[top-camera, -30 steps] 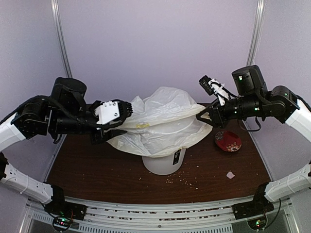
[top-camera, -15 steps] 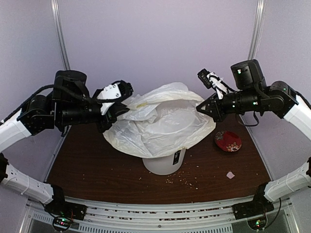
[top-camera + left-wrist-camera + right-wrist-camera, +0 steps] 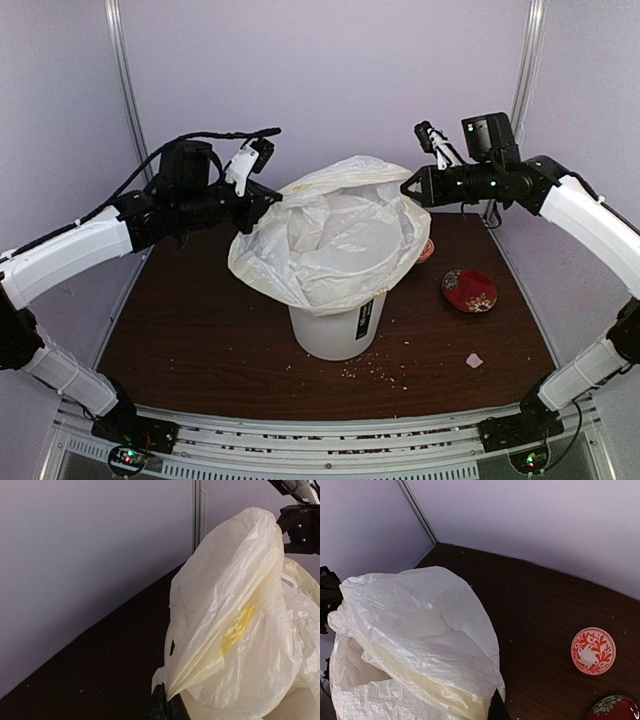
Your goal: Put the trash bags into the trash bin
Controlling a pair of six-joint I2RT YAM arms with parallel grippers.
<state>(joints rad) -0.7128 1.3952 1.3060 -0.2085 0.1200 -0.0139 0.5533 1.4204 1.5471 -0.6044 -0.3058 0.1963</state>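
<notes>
While left tool (image 3: 271,198) and right tool (image 3: 407,187) clench one trash bag (image 3: 330,235), one trash bin (image 3: 335,332) stands beneath.

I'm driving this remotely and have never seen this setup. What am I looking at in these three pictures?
Two robot arms with two-finger grippers. The wide picture looks down from above and behind them; the other two come from cameras on each wrist. The left gripper and right gripper are each shut on an edge of the trash bag, holding it spread over the white trash bin. On the brown table lie a red-and-white bowl, a red dish and a paper scrap.
</notes>
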